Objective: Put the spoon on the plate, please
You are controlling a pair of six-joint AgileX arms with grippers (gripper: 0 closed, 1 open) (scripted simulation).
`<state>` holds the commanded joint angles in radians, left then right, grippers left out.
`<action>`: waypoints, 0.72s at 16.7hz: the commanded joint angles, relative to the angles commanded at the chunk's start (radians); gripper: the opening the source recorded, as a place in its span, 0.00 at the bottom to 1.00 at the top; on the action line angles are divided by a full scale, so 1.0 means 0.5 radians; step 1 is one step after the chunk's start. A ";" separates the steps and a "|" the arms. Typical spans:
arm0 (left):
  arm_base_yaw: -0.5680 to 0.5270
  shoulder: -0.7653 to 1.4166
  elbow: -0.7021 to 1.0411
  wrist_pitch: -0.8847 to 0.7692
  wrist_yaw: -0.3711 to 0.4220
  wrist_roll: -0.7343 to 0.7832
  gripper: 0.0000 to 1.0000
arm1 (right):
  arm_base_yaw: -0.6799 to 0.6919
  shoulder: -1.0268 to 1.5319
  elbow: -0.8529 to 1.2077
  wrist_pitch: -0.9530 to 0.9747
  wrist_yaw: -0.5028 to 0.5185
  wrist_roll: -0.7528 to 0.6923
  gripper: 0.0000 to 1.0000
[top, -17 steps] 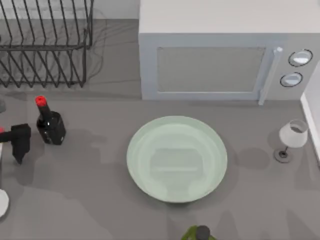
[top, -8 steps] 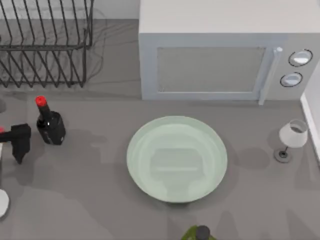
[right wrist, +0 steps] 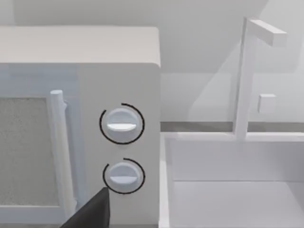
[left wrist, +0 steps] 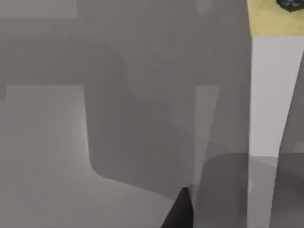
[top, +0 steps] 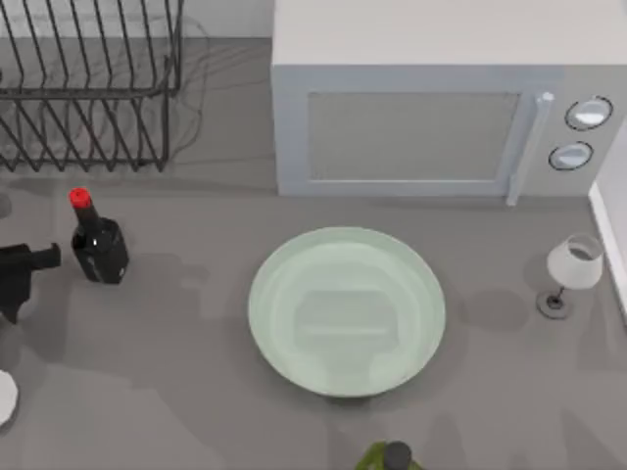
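Note:
The pale mint-green plate (top: 346, 311) lies bare in the middle of the table. A white rounded piece (top: 3, 397) at the table's left edge looks like the bowl of the spoon; the rest of the spoon is cut off by the picture's edge or hidden. My left gripper (top: 14, 292) is a dark shape at the far left, just beyond that white piece and left of the bottle. One dark fingertip (left wrist: 179, 211) of it shows in the left wrist view. A dark finger (right wrist: 92, 213) of my right gripper faces the microwave's knobs.
A black bottle with a red cap (top: 96, 247) stands close to the right of my left gripper. A wire dish rack (top: 88, 88) is at back left, a microwave (top: 431, 127) at back centre, a wine glass (top: 570, 271) at right. A green-topped object (top: 390, 457) sits at the front edge.
My left gripper has slid left toward the table's edge. It now covers the small red spot and white strip that showed there earlier. The plate, bottle and glass have not moved.

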<state>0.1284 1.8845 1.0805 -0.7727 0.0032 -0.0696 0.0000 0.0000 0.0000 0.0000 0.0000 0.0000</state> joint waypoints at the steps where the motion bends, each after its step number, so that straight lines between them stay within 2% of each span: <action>1: 0.000 -0.014 0.036 -0.045 0.001 0.000 0.00 | 0.000 0.000 0.000 0.000 0.000 0.000 1.00; 12: -0.006 -0.254 0.435 -0.720 -0.002 -0.009 0.00 | 0.000 0.000 0.000 0.000 0.000 0.000 1.00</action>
<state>0.1255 1.7575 1.2977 -1.1328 0.0023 -0.0739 0.0000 0.0000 0.0000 0.0000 0.0000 0.0000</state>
